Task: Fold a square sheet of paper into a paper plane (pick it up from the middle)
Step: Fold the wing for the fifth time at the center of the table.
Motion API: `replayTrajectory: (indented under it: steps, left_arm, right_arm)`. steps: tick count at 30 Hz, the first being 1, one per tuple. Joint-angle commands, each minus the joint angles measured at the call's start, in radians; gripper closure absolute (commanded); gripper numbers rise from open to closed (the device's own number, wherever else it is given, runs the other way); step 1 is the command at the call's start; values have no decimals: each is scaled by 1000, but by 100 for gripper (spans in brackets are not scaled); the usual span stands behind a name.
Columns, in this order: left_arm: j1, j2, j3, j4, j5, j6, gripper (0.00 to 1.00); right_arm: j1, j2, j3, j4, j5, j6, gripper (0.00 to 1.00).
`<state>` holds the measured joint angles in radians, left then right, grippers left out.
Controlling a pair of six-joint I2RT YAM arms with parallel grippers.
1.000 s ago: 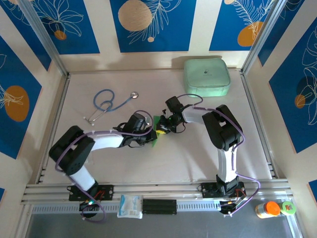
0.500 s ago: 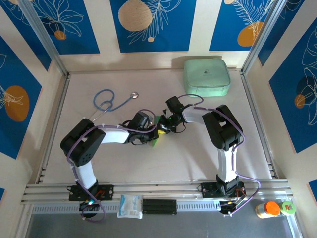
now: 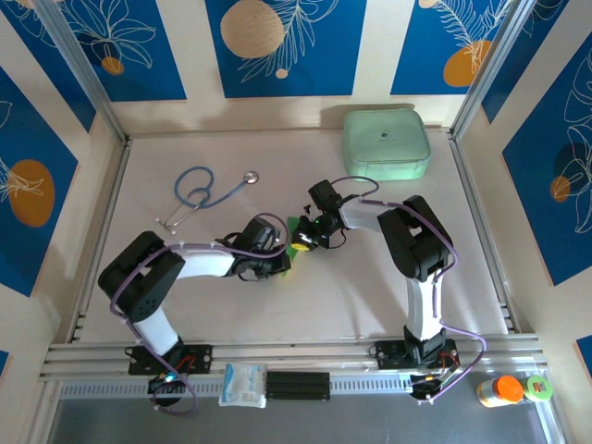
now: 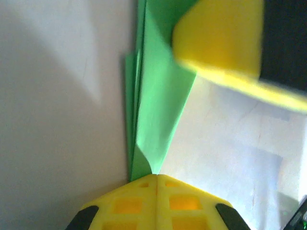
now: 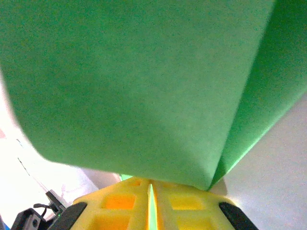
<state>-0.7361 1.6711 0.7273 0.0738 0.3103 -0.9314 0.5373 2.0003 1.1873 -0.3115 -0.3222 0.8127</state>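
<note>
Left tool (image 4: 157,177) presses one end of folded green paper (image 4: 160,103), right tool holds the other.

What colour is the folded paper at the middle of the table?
The folded paper is bright green, clearest in the right wrist view.

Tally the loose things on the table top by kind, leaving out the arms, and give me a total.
folded green paper: 1
stethoscope: 1
mint zip case: 1
Total: 3
</note>
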Motion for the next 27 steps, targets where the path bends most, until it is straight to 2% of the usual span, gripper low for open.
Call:
replayTrajectory:
  steps: [1, 7, 14, 22, 27]
  left_arm:
    - [-20, -57, -21, -194, 35, 45, 100]
    - [10, -109, 66, -143, -9, 50, 99]
    - [36, 23, 125, -35, -24, 32, 100]
    - [38, 93, 118, -57, -63, 34, 100]
    - [36, 97, 77, -80, -73, 26, 100]
  right_arm:
    - [-2, 66, -32, -126, 101, 14, 86]
    - [0, 57, -34, -120, 96, 16, 86]
    - [1, 53, -34, -94, 53, 4, 86]
    - [0, 19, -35, -62, 19, -34, 86]
    - [-8, -22, -25, -18, -23, -119, 86]
